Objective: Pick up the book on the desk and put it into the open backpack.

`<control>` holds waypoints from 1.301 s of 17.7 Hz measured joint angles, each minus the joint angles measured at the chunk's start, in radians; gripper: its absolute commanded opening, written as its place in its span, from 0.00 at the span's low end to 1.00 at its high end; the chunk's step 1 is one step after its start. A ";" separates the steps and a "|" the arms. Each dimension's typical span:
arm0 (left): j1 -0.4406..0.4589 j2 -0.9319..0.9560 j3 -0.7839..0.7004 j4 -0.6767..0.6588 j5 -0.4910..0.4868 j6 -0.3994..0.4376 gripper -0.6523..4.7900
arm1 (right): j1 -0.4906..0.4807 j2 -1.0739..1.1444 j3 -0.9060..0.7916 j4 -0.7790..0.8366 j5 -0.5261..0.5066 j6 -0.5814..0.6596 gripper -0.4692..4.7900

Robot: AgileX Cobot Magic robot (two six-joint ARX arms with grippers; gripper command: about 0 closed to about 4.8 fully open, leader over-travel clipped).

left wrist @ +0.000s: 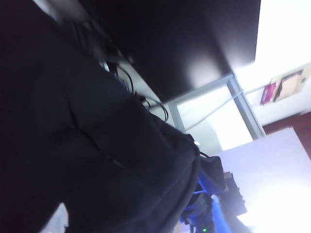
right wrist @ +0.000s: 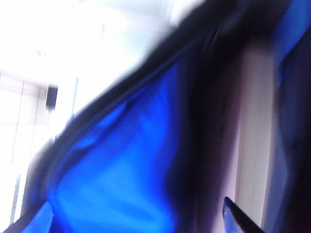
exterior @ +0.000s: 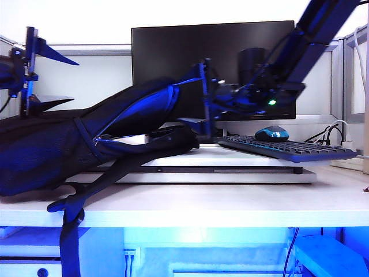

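The black backpack [exterior: 63, 144] lies on its side on the left of the white desk [exterior: 230, 205], its blue-trimmed mouth facing right. A pale flat strip, the book [exterior: 124, 139], shows inside that mouth. My right gripper [exterior: 185, 103] stands open at the mouth with nothing between its fingers. In the right wrist view the blue lining [right wrist: 121, 165] shows left of centre, with one fingertip [right wrist: 238, 221] beside a pale pink band that may be the book [right wrist: 252, 136]. My left gripper [exterior: 70, 81] hangs open above the backpack's rear end. In the left wrist view the dark backpack [left wrist: 87, 145] shows, and so do the fingertips.
A black monitor [exterior: 213, 63] stands behind the backpack. A keyboard [exterior: 282, 149] and a mouse [exterior: 271, 134] lie on the low riser board [exterior: 230, 171] to the right. A long strap [exterior: 69, 231] hangs over the desk's front edge. Cables [exterior: 331, 133] trail at the far right.
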 measured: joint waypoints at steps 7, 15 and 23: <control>0.093 0.000 0.013 0.173 -0.057 0.003 0.87 | -0.144 -0.129 0.005 -0.018 0.026 -0.137 0.81; 0.104 -0.145 0.195 0.274 -0.002 0.226 0.85 | -0.216 -0.530 0.006 -0.754 0.199 -0.922 0.43; 0.046 -0.514 0.198 -0.314 -0.064 0.624 0.31 | -0.217 -0.957 0.006 -1.271 0.413 -1.454 0.07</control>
